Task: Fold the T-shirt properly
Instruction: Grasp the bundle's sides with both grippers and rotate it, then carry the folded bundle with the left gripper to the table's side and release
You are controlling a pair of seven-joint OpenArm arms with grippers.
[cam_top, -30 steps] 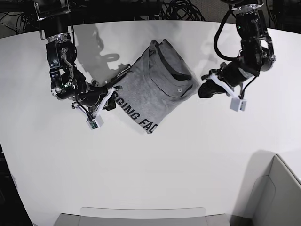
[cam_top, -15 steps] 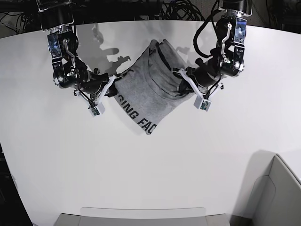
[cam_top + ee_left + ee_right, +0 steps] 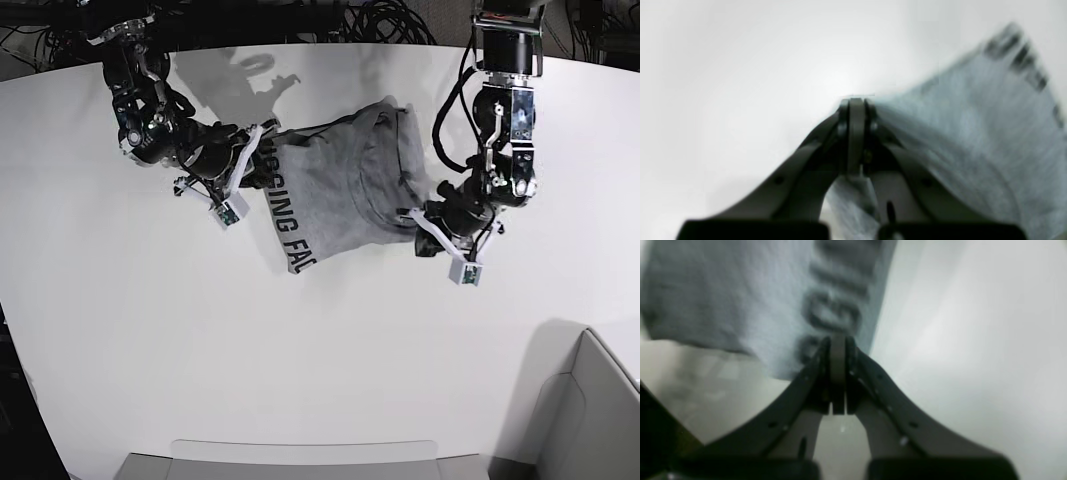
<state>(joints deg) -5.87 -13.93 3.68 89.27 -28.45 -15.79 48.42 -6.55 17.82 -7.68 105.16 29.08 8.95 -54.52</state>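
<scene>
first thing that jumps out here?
The T-shirt, grey with black lettering, is held off the white table at the far middle, between two arms. The left gripper is shut on its edge at base-view right; the right gripper pinches the lettered edge at base-view left. Both wrist views are blurred.

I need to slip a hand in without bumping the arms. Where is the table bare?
Bare: the wide table front, between T-shirt and near bins, plus the far-left side. Crowded: the back middle, where left gripper and right gripper pinch the shirt.
</scene>
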